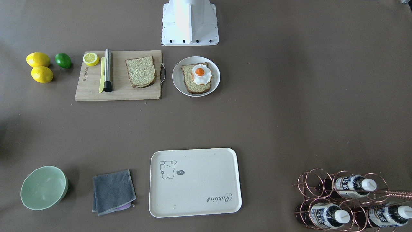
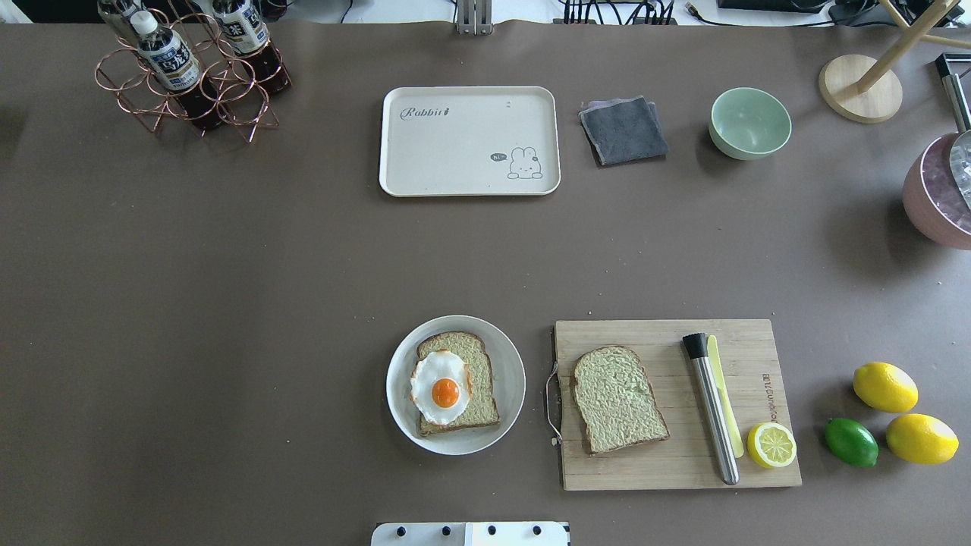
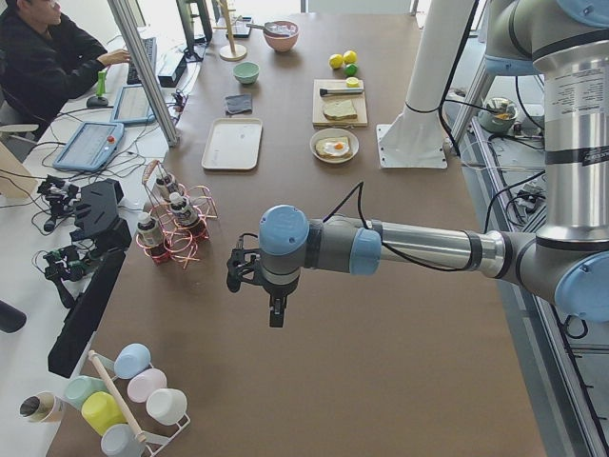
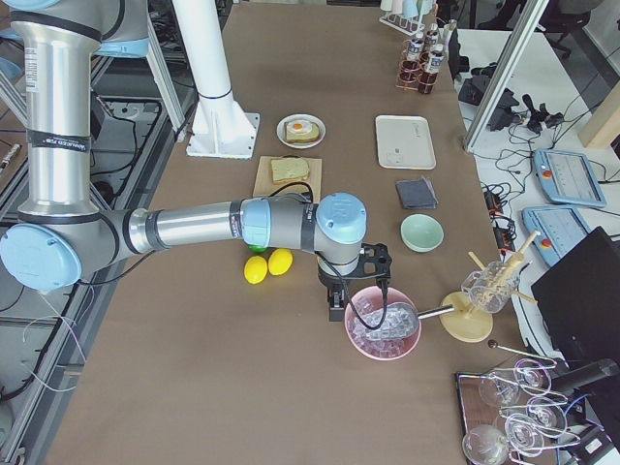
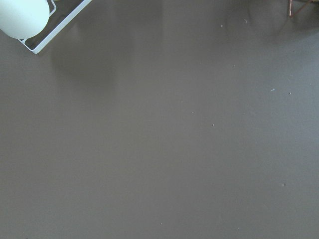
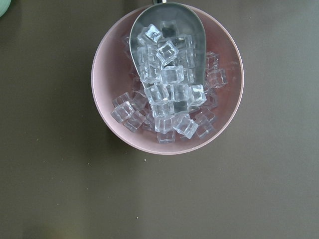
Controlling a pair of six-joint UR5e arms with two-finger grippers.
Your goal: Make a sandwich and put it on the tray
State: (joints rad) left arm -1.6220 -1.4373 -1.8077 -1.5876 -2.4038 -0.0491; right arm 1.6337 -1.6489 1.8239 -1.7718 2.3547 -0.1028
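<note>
Since the two bread slices lie apart, the sandwich is not yet built. The bare slice (image 2: 618, 400) sits on the wooden cutting board (image 2: 660, 470). The egg-topped slice (image 2: 478, 379) sits on the round plate (image 2: 510, 356) just beside the board's handle, and the tray (image 2: 455, 144) is well apart from the board. You cannot tell the finger state of the left gripper (image 3: 276, 314) or the right gripper (image 4: 336, 305). Expect the fried egg (image 2: 440, 385) to slide off if its slice tilts. An approach to the bare slice may also knock the steel rod (image 2: 713, 409) near it.

The tray (image 2: 455, 152), near the far edge of the surface (image 2: 227, 303), carries the script word "Rabbit" in one corner and a speech bubble reading "hi~" beside its drawing. A brand mark on the cutting board (image 2: 667, 462) and the labels on the bottles (image 2: 168, 64) are too small to read.
</note>
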